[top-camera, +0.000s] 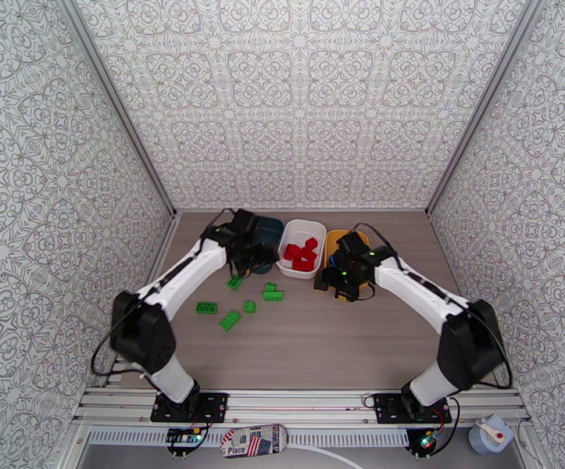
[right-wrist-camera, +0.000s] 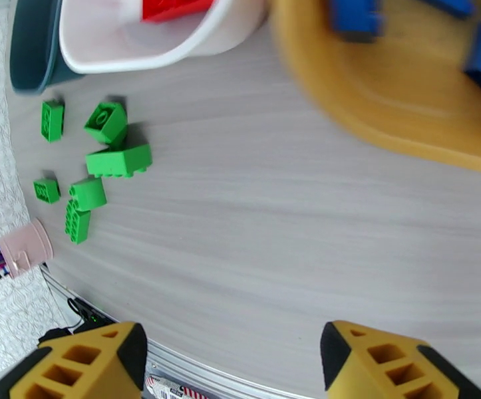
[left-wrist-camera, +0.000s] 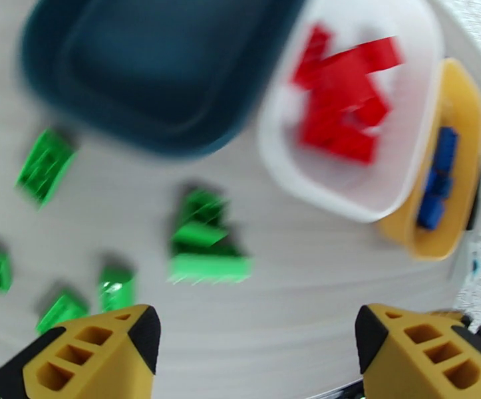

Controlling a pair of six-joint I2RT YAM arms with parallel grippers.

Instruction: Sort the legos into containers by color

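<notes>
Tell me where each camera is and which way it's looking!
Top external: high behind the arm bases, looking down at the table; the left arm and right arm show.
Left wrist: on the left arm, looking down past its open left tool at the dark teal tub; its yellow fingers show.
Right wrist: on the right arm, looking down past its open right tool at the yellow tub; its yellow fingers show.
Shared: both wrist views catch the green legos and white tub.
</notes>
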